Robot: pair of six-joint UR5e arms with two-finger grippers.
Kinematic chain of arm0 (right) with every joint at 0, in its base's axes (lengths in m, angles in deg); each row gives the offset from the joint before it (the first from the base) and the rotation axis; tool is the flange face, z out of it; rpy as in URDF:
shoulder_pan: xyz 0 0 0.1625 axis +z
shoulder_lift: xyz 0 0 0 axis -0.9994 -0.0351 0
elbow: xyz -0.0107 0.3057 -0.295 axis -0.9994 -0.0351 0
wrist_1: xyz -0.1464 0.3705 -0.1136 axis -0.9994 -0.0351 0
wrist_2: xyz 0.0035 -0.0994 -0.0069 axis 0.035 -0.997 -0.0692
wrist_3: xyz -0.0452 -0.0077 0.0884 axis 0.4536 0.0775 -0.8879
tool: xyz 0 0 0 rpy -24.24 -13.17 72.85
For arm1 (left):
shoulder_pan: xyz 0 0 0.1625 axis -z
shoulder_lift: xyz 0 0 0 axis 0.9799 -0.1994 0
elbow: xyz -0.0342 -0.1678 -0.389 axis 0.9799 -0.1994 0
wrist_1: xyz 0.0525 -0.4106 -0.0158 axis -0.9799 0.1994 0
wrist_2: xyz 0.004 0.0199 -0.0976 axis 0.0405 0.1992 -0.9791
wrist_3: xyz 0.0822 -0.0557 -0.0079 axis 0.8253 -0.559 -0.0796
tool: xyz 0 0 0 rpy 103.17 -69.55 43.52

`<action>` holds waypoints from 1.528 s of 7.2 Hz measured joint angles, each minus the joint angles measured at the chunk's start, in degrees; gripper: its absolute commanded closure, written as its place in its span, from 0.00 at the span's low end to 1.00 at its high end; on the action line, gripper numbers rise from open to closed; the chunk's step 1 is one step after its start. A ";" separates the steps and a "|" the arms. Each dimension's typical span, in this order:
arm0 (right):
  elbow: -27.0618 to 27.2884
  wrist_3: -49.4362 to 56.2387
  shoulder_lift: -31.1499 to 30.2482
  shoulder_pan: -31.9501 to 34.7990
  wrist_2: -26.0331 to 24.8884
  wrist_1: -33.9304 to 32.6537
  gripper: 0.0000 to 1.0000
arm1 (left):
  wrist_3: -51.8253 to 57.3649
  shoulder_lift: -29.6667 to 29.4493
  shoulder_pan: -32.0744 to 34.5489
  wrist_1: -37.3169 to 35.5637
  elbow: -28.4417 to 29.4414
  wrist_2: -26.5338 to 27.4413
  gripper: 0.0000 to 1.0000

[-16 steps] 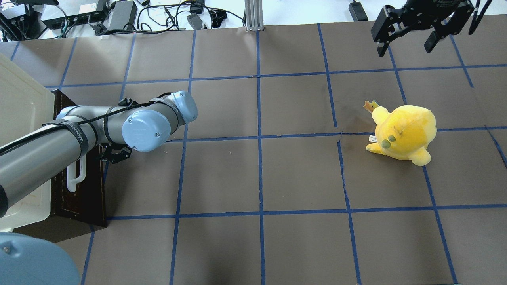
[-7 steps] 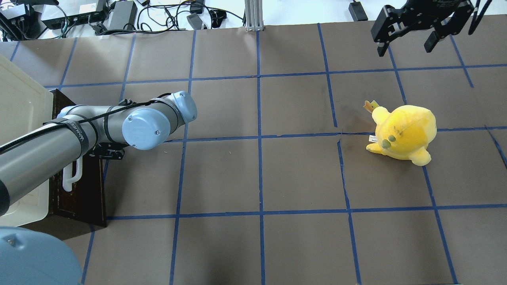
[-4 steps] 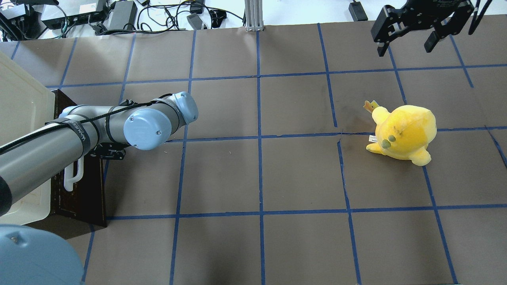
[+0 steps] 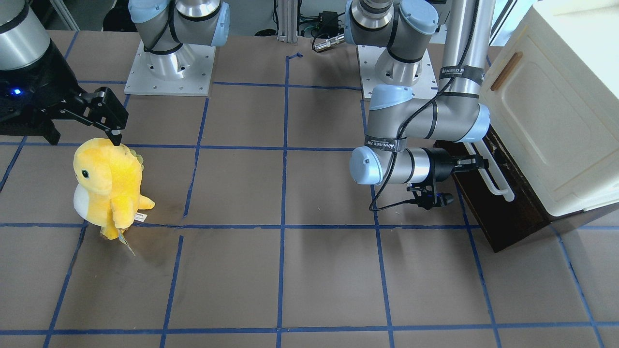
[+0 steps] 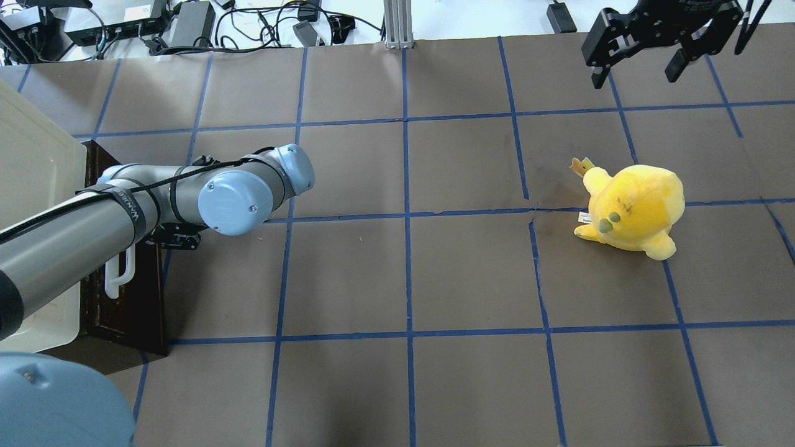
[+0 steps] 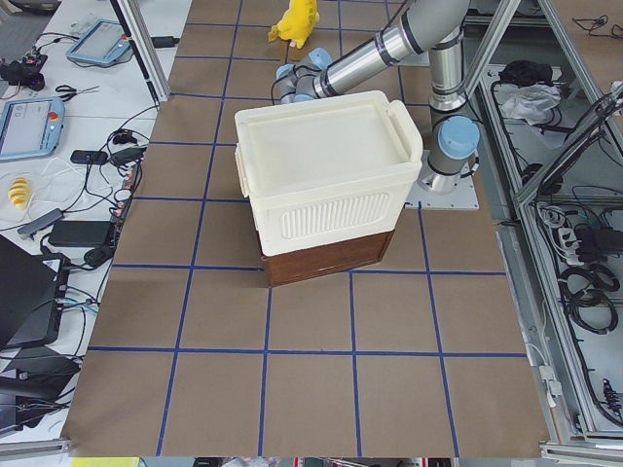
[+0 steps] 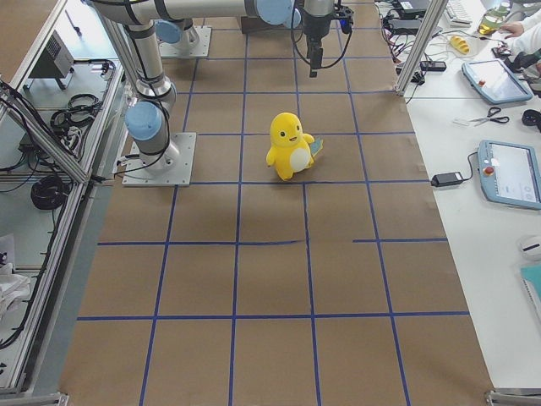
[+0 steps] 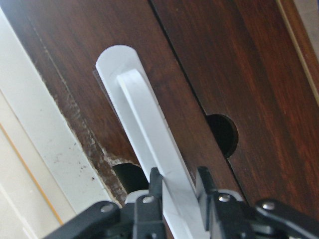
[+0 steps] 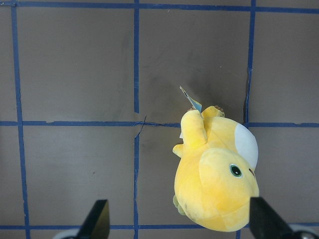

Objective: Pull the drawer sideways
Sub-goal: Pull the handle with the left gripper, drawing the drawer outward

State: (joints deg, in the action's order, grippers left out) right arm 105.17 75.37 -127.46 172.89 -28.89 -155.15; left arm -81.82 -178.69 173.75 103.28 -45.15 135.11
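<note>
The dark-brown wooden drawer (image 4: 503,212) sits under a cream cabinet (image 4: 556,121) at the table's left end. Its long white bar handle (image 4: 497,180) faces the table's middle. My left gripper (image 4: 476,162) is shut on that handle. In the left wrist view both black fingers (image 8: 154,186) clamp the white bar (image 8: 149,129) against the brown front (image 8: 209,64). In the overhead view the drawer (image 5: 133,304) and handle (image 5: 118,279) show beside my left forearm, which hides the gripper. My right gripper (image 5: 646,65) hangs open and empty at the far right.
A yellow plush toy (image 5: 633,208) stands on the right half of the table, below my right gripper; it also shows in the right wrist view (image 9: 214,174). Brown paper with blue tape lines covers the table (image 5: 404,279). Cables and power boxes (image 5: 186,22) lie beyond the far edge.
My left gripper has closed on the handle. Since then the left arm and the handle have shifted slightly right. The right arm and the plush have not moved.
</note>
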 measured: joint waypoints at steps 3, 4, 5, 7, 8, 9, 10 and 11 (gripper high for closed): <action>0.00 0.00 0.00 0.00 0.00 0.00 0.00 | 0.02 -0.08 0.59 0.00 0.06 -0.03 0.92; 0.00 0.00 0.00 0.00 0.00 0.00 0.00 | 0.03 -0.10 0.61 0.00 0.08 -0.02 0.92; 0.00 0.00 0.00 0.00 0.00 0.00 0.00 | 0.06 -0.13 0.65 0.00 0.09 0.02 0.92; 0.00 0.00 0.00 0.00 0.00 0.00 0.00 | 0.08 -0.13 0.74 0.00 0.09 0.05 0.92; 0.00 0.00 0.00 0.00 0.00 0.00 0.00 | 0.09 -0.14 0.80 0.00 0.09 0.06 0.92; 0.00 0.00 0.00 0.00 0.00 0.00 0.00 | 0.09 -0.14 0.88 0.00 0.09 0.06 0.92; 0.00 0.00 0.00 0.00 0.00 0.00 0.00 | 0.09 -0.14 1.03 0.00 0.09 0.06 0.93; 0.00 0.00 0.00 0.00 0.00 0.00 0.00 | 0.09 -0.14 1.30 0.00 0.15 0.05 0.93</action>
State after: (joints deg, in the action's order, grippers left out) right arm 105.17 75.37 -127.46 172.89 -28.89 -155.15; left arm -81.73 -178.83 175.05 103.29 -45.00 135.16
